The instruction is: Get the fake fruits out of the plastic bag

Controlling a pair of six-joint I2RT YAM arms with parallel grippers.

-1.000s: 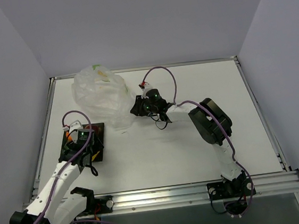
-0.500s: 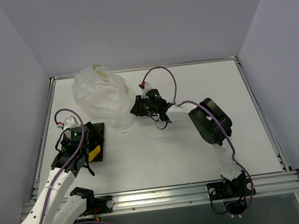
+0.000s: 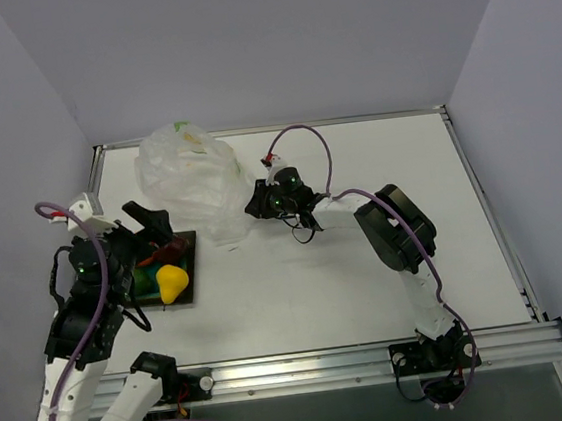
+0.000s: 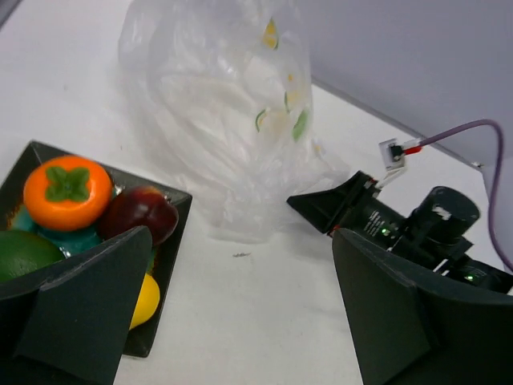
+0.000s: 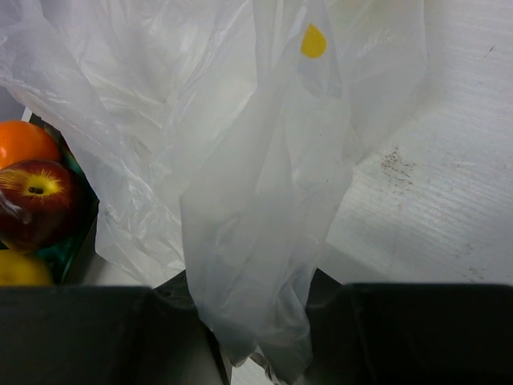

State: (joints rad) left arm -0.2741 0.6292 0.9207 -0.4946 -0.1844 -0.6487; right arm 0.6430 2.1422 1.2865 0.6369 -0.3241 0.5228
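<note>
The translucent plastic bag (image 3: 189,180) stands crumpled at the back left of the table. My right gripper (image 3: 257,200) is shut on a twisted fold of the bag (image 5: 264,241) at its right edge. The fruits lie in the black tray (image 3: 186,243): a yellow pear (image 3: 173,281), a dark red fruit (image 4: 138,214), an orange one (image 4: 67,191) and a green one (image 4: 20,253). My left gripper (image 3: 152,224) is open and empty, raised above the tray's far side.
The table's left rail (image 3: 83,241) runs close beside the tray. The right arm's elbow (image 3: 396,229) rests mid-table with purple cable looping over it. The grey back wall stands just behind the bag.
My left arm has lifted and pulled back to the left off the tray, uncovering the fruits in it. The right gripper and the bag have not moved.
</note>
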